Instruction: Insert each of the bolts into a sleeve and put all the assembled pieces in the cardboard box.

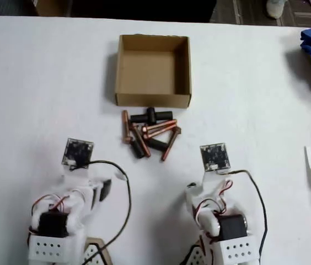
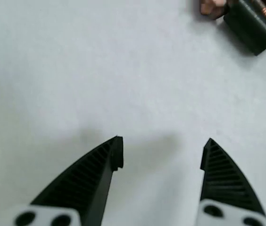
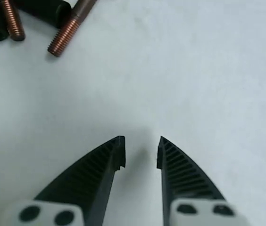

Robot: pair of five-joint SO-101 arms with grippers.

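The left gripper [image 2: 161,153] gapes wide over the white table [image 2: 76,70], gripping nothing. The right gripper [image 3: 141,153] stands only narrowly parted, likewise unladen. Copper bolts [image 1: 126,127] and black sleeves [image 1: 158,116] lie heaped just before the cardboard box [image 1: 153,100], whose walls seem unprinted.

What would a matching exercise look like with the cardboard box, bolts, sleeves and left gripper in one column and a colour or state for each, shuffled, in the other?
Column one:
1. cardboard box
2. bolts
3. sleeves
4. left gripper

Column two:
A. copper-coloured
B. open, holding nothing
C. black
D. brown

Pairs: 1-D, 2-A, 3-C, 4-B.
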